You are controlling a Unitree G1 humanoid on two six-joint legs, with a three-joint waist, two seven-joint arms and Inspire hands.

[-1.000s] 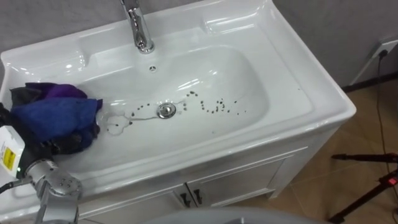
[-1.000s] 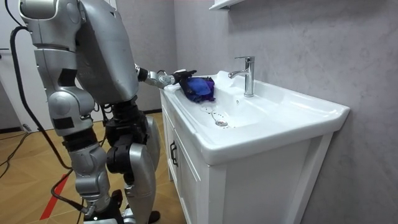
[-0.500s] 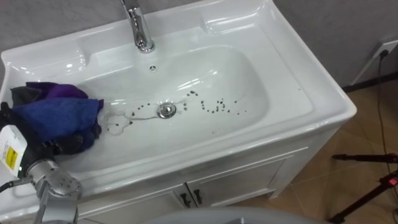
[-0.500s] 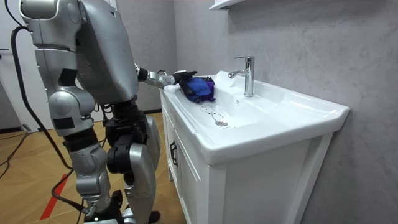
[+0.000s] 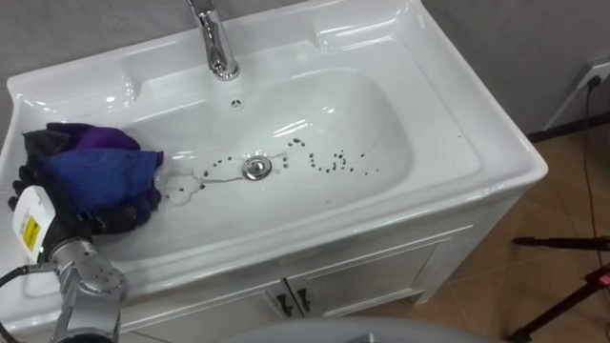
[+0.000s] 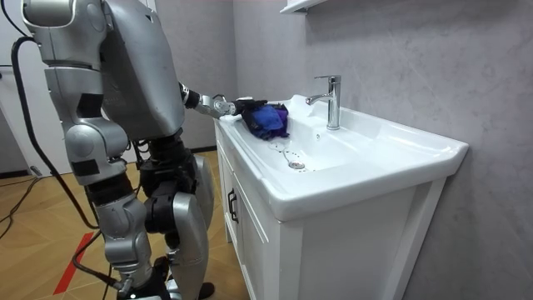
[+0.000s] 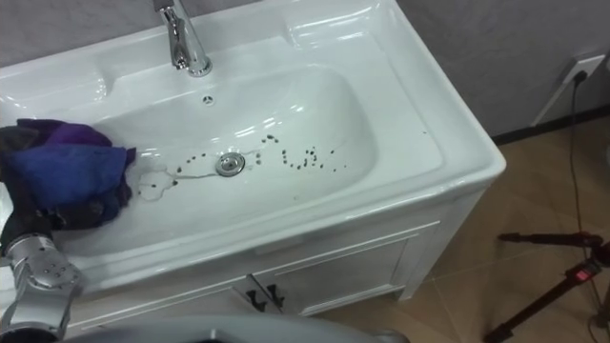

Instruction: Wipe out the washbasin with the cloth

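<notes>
At the lower left we see the left hand [image 5: 59, 227] open against the blue cloth [image 5: 91, 176], on the left slope of the basin [image 5: 477, 143]. Mid-frame we find dark specks [image 5: 334, 164] beside the drain [image 5: 254, 169], and the tap [image 5: 214, 38] at the top.

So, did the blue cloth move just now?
Yes, slightly: the blue cloth, pushed by the left hand, has slid a little toward the drain.
</notes>
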